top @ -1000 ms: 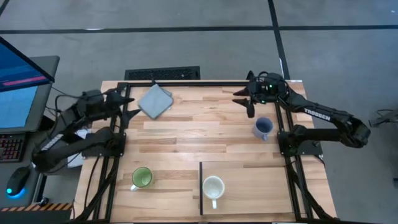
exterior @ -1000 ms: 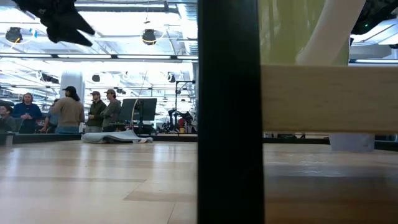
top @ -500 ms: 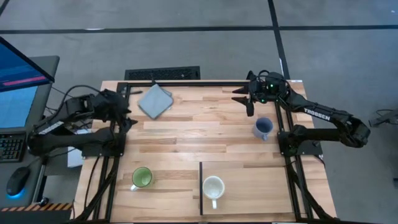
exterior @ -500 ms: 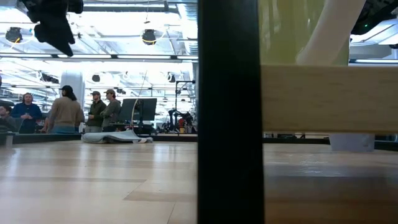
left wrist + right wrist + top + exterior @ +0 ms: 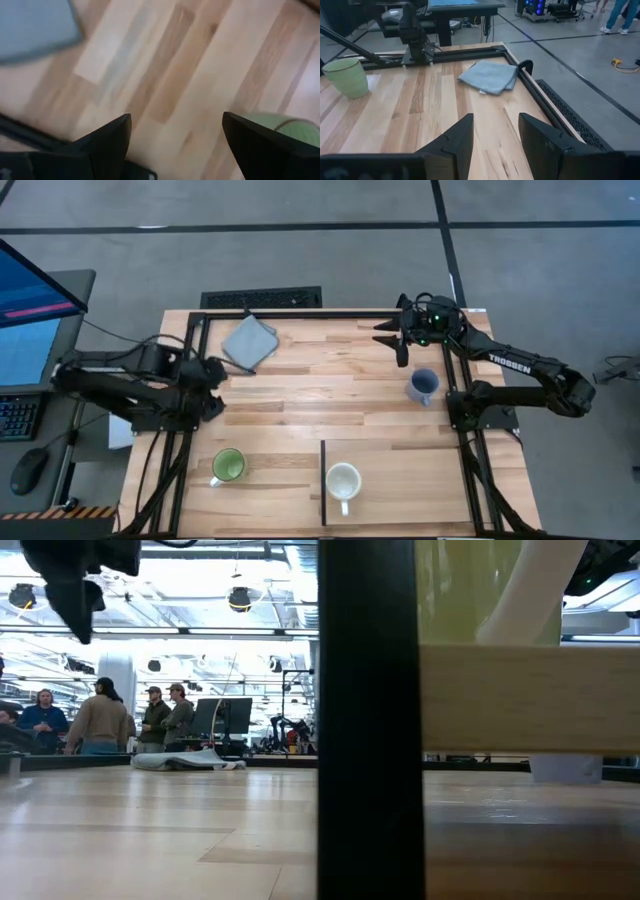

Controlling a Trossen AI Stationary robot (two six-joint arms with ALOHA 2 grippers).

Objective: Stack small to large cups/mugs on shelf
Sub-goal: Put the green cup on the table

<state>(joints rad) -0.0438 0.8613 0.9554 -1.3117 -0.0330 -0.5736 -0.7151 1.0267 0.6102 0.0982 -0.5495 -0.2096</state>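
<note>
Three mugs stand on their bases. The green mug (image 5: 228, 466) is on the tabletop near the front left, also seen in the left wrist view (image 5: 280, 125). The cream-white mug (image 5: 343, 480) is on the shelf (image 5: 420, 480) at the front right. The blue-grey mug (image 5: 423, 385) is on the table by the right edge. My left gripper (image 5: 212, 372) hangs open above the left side of the table, pointing steeply down, between the grey cloth (image 5: 248, 340) and the green mug. My right gripper (image 5: 388, 340) hovers open at the far right, empty (image 5: 495, 135).
The folded grey cloth (image 5: 490, 75) lies flat at the far left of the table. A black frame rail (image 5: 260, 312) runs along the far edge, and side rails along both sides. The shelf's dark strip (image 5: 365, 720) stands close before the low view. People stand in the room beyond.
My left gripper has swung from beside the cloth at the far left toward the table's near edge and the green mug, and has tipped from nearly level to pointing steeply down. It has stayed open. The mugs and the cloth have not moved.
</note>
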